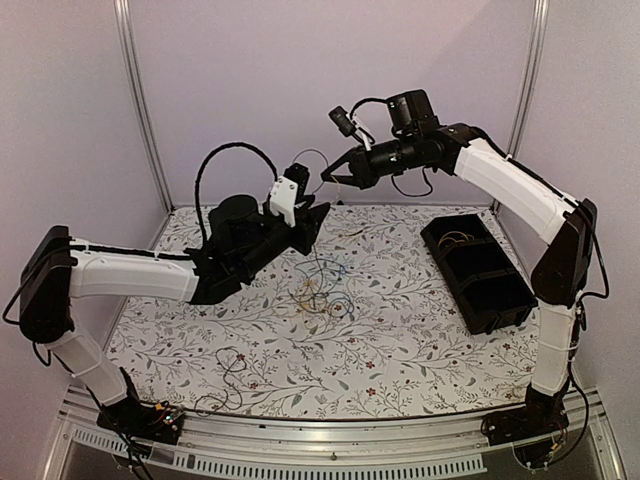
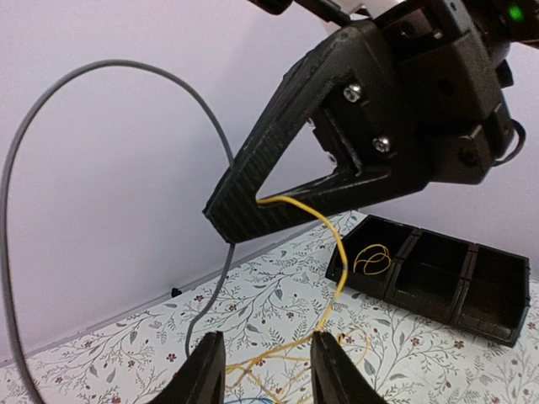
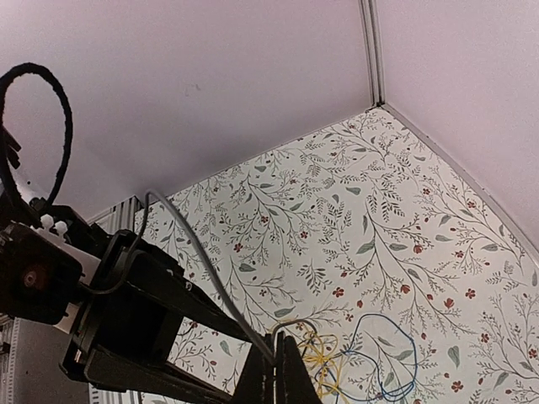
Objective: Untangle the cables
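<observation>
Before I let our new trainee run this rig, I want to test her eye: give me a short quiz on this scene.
1. True or false: the right gripper hangs open, holding nothing.
2. What lies in the black bin? A) a yellow coil B) a red cable C) scissors
3. Fill in: beside the yellow tangle on the table lies a loop of ____ cable.
Key: 1 false, it pinches a yellow cable; 2 A; 3 blue cable.
</observation>
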Tool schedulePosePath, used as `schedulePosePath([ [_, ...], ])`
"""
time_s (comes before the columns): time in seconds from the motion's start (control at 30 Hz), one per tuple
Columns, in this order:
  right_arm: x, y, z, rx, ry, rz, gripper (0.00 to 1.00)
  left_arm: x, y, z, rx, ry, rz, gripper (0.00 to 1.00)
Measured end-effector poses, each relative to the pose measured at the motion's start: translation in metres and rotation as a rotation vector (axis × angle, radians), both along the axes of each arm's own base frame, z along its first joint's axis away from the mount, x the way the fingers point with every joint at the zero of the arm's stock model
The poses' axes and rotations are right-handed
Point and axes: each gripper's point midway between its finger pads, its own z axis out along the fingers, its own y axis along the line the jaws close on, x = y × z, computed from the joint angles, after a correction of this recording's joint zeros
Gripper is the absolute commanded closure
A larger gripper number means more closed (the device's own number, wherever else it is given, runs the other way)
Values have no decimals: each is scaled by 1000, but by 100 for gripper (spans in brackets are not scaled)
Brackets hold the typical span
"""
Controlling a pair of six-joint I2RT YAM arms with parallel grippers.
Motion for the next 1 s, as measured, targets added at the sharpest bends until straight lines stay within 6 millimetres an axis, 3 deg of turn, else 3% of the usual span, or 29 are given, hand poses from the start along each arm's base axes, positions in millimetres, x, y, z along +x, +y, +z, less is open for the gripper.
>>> schedulePosePath([
  [0.13, 1, -1, 0, 3, 6, -2, 100, 2, -9, -3, 27, -7, -22, 59],
  [0.2, 1, -1, 0, 4, 8, -3, 100, 5, -17, -8, 54, -8, -37, 69],
  [0.27, 2, -2, 1, 5, 9, -5, 100, 9, -25, -14, 89, -11, -44, 88],
  [0.33, 3, -3, 1, 6, 7, -9, 100, 13, -32, -25, 147, -20, -51, 99],
  [0.5, 15, -14, 2, 8, 5, -39, 100, 12, -36, -47, 238, -16, -66, 100],
  [0.6, 33, -32, 2, 3, -6, -86, 100, -2, -34, -60, 259, 0, -111, 100],
  [0.77, 74, -79, 12, -27, -90, -229, 100, -47, -33, -92, 295, 65, -226, 100],
  [0.9, 86, -114, 41, -39, -190, -323, 100, -74, -20, -128, 317, 155, -272, 100],
  [1.0, 84, -134, 76, -28, -290, -377, 100, -83, -7, -153, 330, 229, -269, 100],
])
